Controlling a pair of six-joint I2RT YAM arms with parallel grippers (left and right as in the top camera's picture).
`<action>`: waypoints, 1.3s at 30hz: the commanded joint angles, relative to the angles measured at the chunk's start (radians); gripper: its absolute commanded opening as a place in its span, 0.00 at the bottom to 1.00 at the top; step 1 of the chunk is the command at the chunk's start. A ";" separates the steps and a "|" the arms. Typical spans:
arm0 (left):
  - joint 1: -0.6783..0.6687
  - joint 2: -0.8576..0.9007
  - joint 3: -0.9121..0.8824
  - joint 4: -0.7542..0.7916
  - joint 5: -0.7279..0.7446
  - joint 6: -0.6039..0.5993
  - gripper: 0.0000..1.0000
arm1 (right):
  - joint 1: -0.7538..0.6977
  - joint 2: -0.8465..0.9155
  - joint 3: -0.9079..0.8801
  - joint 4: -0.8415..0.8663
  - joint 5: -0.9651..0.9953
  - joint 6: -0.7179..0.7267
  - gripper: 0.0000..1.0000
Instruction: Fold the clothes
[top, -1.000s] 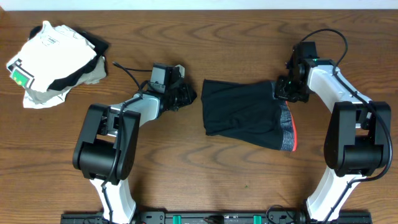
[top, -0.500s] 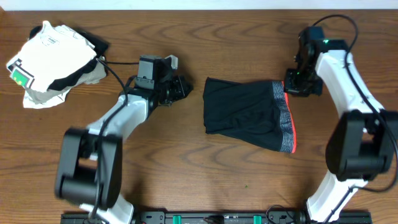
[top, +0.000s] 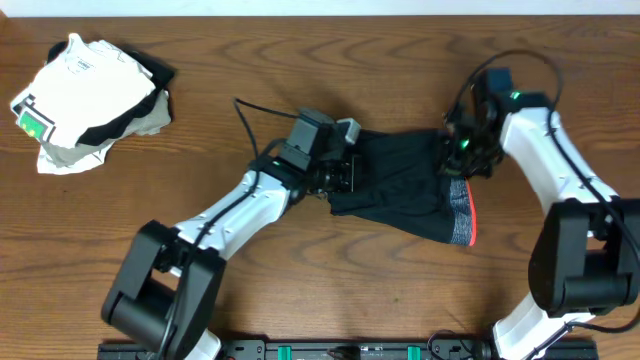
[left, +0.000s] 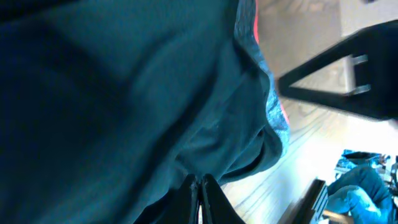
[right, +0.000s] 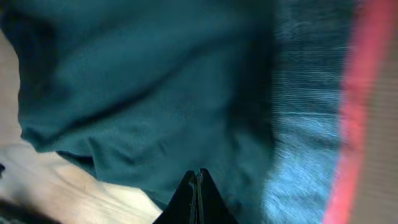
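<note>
The clothes are black shorts lying flat mid-table, with the grey, red-edged waistband at their right end. My left gripper is shut, its tips above the shorts' left part. In the left wrist view the closed gripper points into dark fabric. My right gripper is shut above the top right corner, by the waistband. In the right wrist view the closed gripper hovers over the fabric next to the waistband. I see no cloth between either pair of jaws.
A heap of other laundry sits at the back left: a white garment with a green tag over a beige cloth. The arms' bases stand near the front edge at both sides.
My left arm swung right from the bare wood over the shorts' left part. My right gripper pulled away to the right, then came back over the top right corner.
</note>
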 joint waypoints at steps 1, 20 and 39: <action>-0.014 0.040 -0.003 0.004 -0.029 -0.023 0.06 | 0.005 0.002 -0.089 0.075 -0.122 -0.011 0.03; 0.112 0.195 -0.003 -0.127 -0.053 -0.013 0.06 | -0.109 0.002 -0.252 0.182 0.024 0.084 0.04; 0.212 0.157 -0.003 -0.187 0.000 0.073 0.06 | -0.199 0.002 -0.142 -0.005 0.125 0.080 0.01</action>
